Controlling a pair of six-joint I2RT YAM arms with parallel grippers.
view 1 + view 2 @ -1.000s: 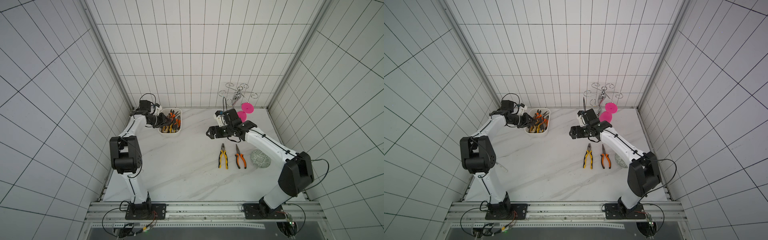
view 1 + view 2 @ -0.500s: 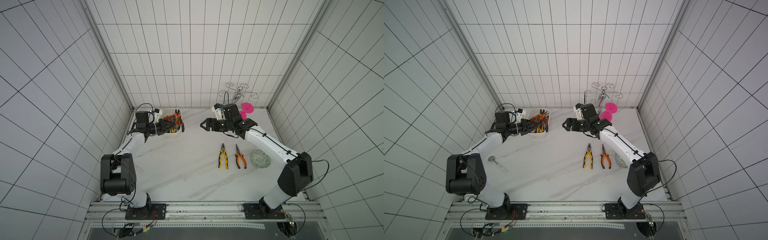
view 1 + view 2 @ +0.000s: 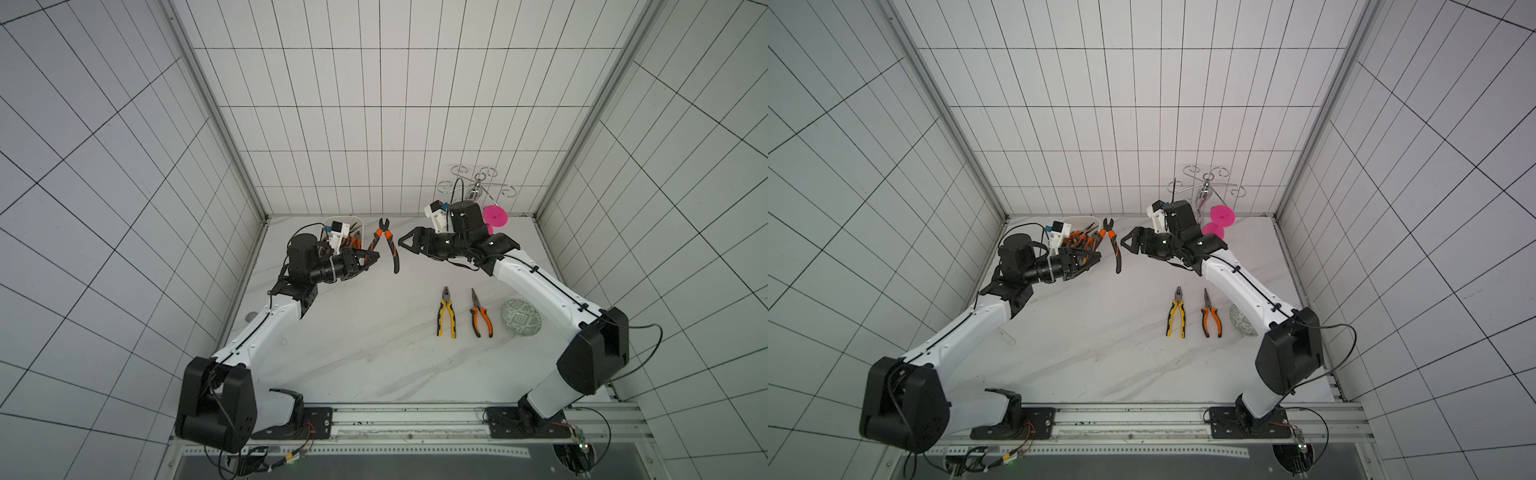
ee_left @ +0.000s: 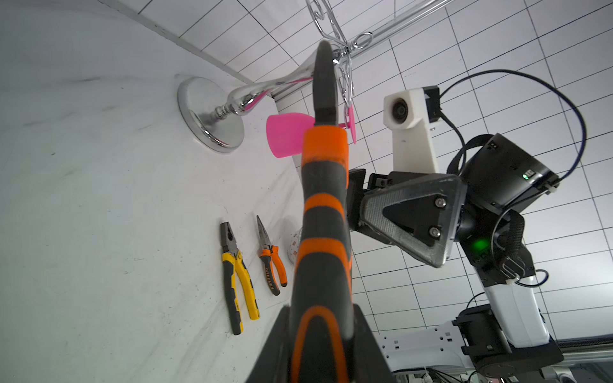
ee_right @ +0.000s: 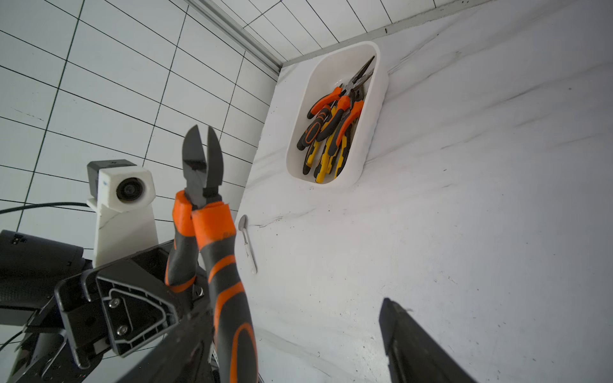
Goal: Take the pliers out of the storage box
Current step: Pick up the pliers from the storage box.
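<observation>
An orange-and-black pair of pliers (image 3: 388,243) hangs in the air between the storage box (image 3: 357,220) and the middle of the table. My left gripper (image 3: 372,259) is shut on one of its handles (image 4: 323,232), steel jaws pointing up. My right gripper (image 3: 403,243) faces it from the right, open. In the right wrist view the free handle (image 5: 232,308) lies between its jaws, close to one finger (image 5: 185,338) and far from the other finger (image 5: 414,348). Several more pliers (image 5: 331,132) lie piled in the white storage box (image 5: 331,66).
Two pliers lie side by side on the table, a yellow-handled pair (image 3: 446,318) and an orange-handled pair (image 3: 480,318), next to a round green patterned disc (image 3: 521,322). A pink cup (image 3: 494,218) and a chrome rack (image 3: 478,187) stand at the back right. A small spoon (image 5: 248,245) lies near the left wall.
My left gripper has lifted the orange-and-black pliers out of the box and carried them toward the middle. My right gripper has moved back and left to meet them, its jaws narrowing slightly.
</observation>
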